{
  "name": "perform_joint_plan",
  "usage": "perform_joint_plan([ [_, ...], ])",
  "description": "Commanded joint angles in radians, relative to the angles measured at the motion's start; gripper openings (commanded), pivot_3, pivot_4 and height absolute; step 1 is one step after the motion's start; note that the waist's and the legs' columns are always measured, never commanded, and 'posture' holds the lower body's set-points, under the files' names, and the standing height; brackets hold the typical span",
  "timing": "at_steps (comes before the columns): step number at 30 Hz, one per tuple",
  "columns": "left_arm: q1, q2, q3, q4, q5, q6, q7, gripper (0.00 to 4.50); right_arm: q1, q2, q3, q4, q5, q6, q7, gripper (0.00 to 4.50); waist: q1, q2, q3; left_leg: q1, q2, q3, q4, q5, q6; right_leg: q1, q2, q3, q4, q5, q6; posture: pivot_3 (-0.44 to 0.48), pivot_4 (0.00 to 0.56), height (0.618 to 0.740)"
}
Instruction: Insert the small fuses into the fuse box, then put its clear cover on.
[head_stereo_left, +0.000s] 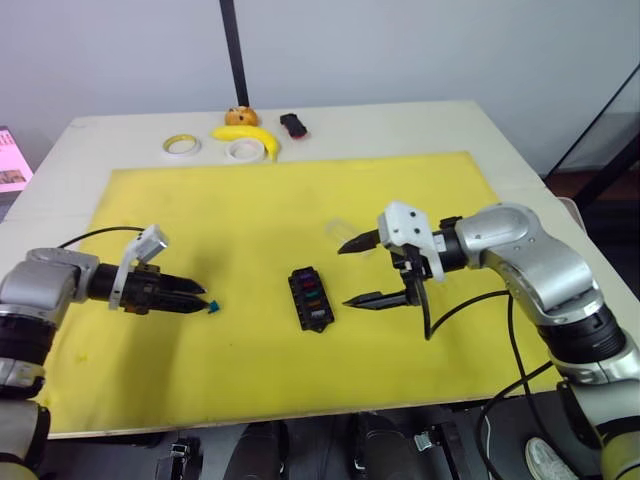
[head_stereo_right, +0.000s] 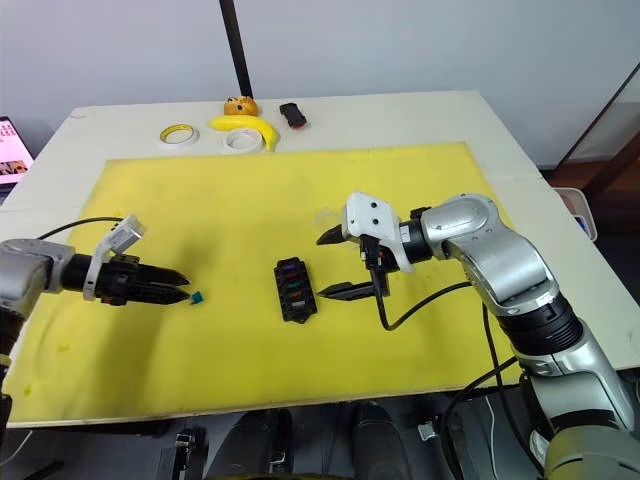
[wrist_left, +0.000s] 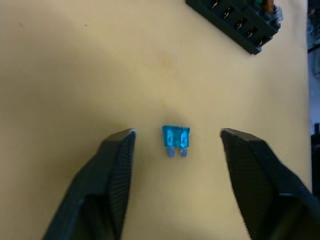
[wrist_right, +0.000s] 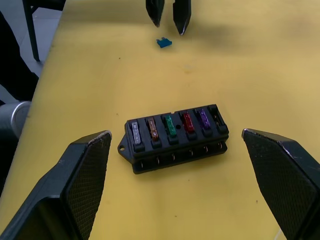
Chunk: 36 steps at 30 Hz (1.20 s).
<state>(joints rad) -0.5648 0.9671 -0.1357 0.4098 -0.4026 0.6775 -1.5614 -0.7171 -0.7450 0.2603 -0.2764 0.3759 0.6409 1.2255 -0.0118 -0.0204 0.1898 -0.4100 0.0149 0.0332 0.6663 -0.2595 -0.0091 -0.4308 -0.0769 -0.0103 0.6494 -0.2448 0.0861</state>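
Standing at the table (head_stereo_left: 520, 150), I note a yellow mat (head_stereo_left: 280, 200) covering most of it, with the work laid out on that mat. The right gripper (head_stereo_left: 362, 270) hangs just beside the fuse box (head_stereo_left: 309, 298), its fingers spread wide and empty. The left gripper (head_stereo_left: 196, 296) lies low over the mat, well apart from the box, its fingers parted either side of a blue fuse (wrist_left: 175, 139) and touching nothing.

The fuse box is a rigid black block, light by my judgement and liable to slide if pushed. Five fuses (wrist_right: 170, 126) already sit in one row: grey, amber, green, red and purple. The clear cover (head_stereo_left: 338, 230) appears to lie just beyond the right gripper; its outline is faint.

The blue fuse lies flat, its blades pointing toward the left gripper. I judge it very light, stiff, smooth and apt to skid or flip. The hold should be across the plastic body, leaving the blades free.
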Motion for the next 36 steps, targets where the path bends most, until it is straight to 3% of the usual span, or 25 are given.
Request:
perform_joint_plan([
  [1,-0.005,0.001,0.013,0.000,0.008,0.000,-0.007,2.89,-0.014,-0.003,-0.021,-0.038,0.011,-0.003,-0.005,4.50,0.000,0.000,0.000,0.000,0.000,0.000,0.000,0.000,0.000,0.000,0.000,0.000,0.000,0.000,0.000,0.000,0.150,0.740],
  [9,0.042,-0.014,0.004,0.006,0.019,-0.022,-0.026,2.89,-0.008,-0.009,-0.013,-0.044,0.003,0.003,-0.013,4.50,-0.001,0.000,0.000,0.000,0.000,0.000,0.000,0.000,0.000,0.000,0.000,0.000,0.000,0.000,0.000,0.000,0.150,0.740],
  [12,0.049,-0.013,0.011,-0.001,0.013,-0.018,-0.028,2.12,-0.006,-0.010,-0.013,-0.046,0.003,0.003,-0.016,4.50,-0.002,0.000,0.000,0.000,0.000,0.000,0.000,0.000,0.000,0.000,0.000,0.000,0.000,0.000,0.000,0.000,0.150,0.740],
  [16,0.057,-0.024,0.019,-0.011,0.006,-0.017,-0.019,0.09,-0.002,-0.008,-0.012,-0.048,0.001,0.000,-0.022,4.50,-0.001,0.000,0.000,0.000,0.001,0.000,0.000,0.000,0.000,0.000,0.000,0.000,0.000,0.000,0.000,0.000,0.150,0.740],
  [30,0.062,-0.031,0.034,0.014,0.019,-0.057,0.005,0.04,0.003,-0.007,-0.003,-0.047,-0.005,-0.001,-0.029,4.50,0.000,0.000,0.000,0.000,0.000,0.000,0.000,0.000,0.000,0.000,-0.001,0.000,0.000,0.000,0.000,0.000,0.150,0.740],
  [36,0.072,0.001,0.113,-0.050,-0.040,-0.022,0.013,0.04,0.004,-0.013,-0.009,-0.050,-0.002,0.003,-0.024,4.50,-0.001,0.000,0.000,0.000,0.001,-0.001,0.000,0.000,0.000,0.000,-0.001,0.000,0.000,0.000,0.000,0.000,0.150,0.740],
])
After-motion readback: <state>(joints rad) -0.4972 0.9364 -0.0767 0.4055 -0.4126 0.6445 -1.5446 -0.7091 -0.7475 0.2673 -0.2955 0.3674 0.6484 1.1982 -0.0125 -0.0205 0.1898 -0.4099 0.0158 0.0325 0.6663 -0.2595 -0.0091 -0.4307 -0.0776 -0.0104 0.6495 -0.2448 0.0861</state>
